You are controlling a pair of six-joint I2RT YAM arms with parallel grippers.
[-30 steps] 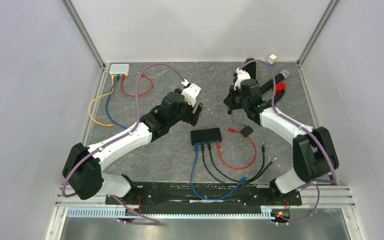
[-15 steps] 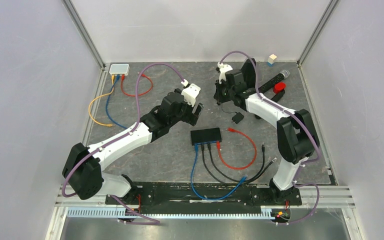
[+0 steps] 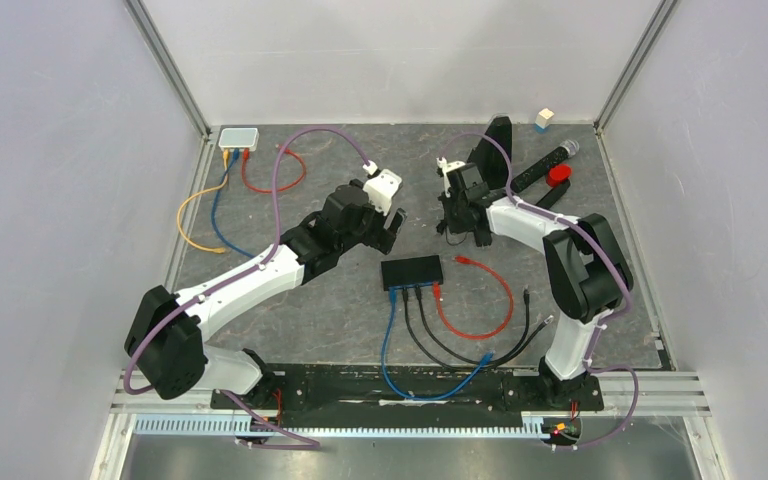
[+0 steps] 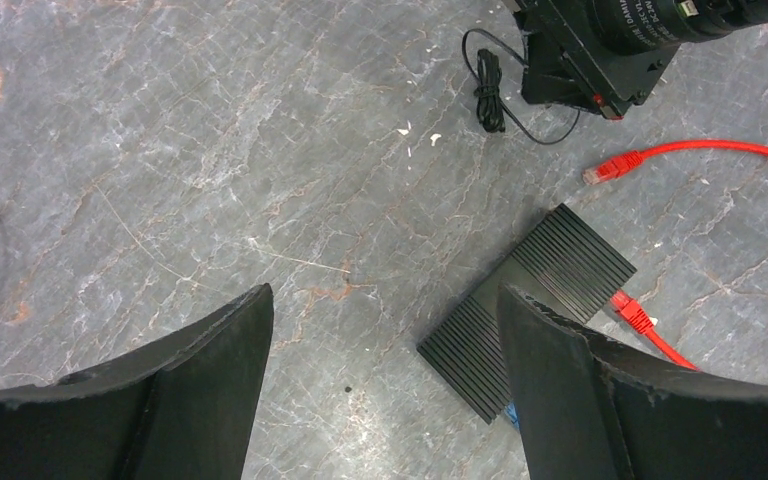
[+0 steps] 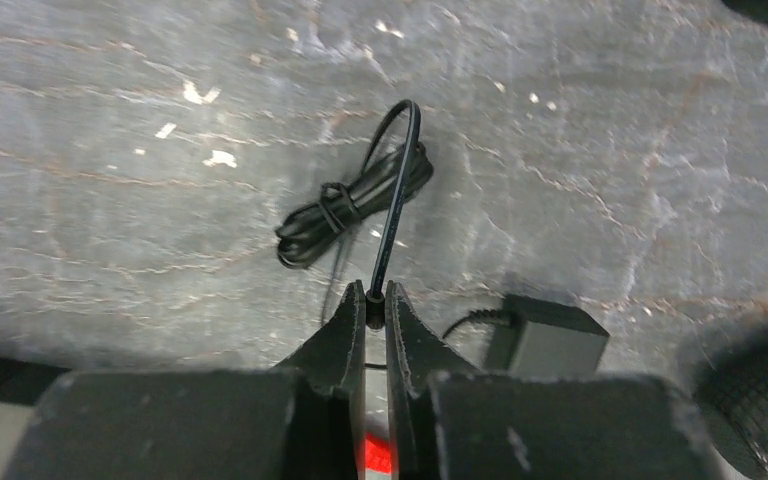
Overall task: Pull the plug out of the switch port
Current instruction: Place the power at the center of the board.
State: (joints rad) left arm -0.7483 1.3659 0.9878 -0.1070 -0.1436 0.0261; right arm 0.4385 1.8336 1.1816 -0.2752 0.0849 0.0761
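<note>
The black switch [image 3: 411, 271] lies flat on the grey table [image 3: 330, 310], near its middle, at 12 o'clock from the arm bases; four plugs [image 3: 414, 292] sit in its 6 o'clock face, one blue, two black and one red at the 3 o'clock end; the blue cable [image 3: 388, 335] and the black cables [image 3: 440, 345] run toward 6 o'clock and loop near the base rail; the red cable [image 3: 495, 300] curls out toward 3 o'clock and back, its free connector [image 3: 459, 260] lying on the table at 2 o'clock of the switch, apart from it.

The left gripper [image 4: 385, 300] hangs above the table at 11 o'clock of the switch; its fingers [image 4: 210, 380] are spread wide with only bare table between them; in its wrist view the switch's ribbed top shows partly behind the right-hand finger, the red plug at its edge.

The right gripper [image 5: 375, 298] points down at 1 o'clock of the switch, low over the table; its fingers [image 5: 345, 345] are pressed together on a thin black cord [image 5: 395, 190], which rises from the tips as a loop and joins a small tied coil [image 5: 335, 215] lying on the table; a black adapter block [image 5: 545, 338] sits just beside the fingers, at 4 o'clock in that view; neither gripper touches the switch or its plugs.
</note>
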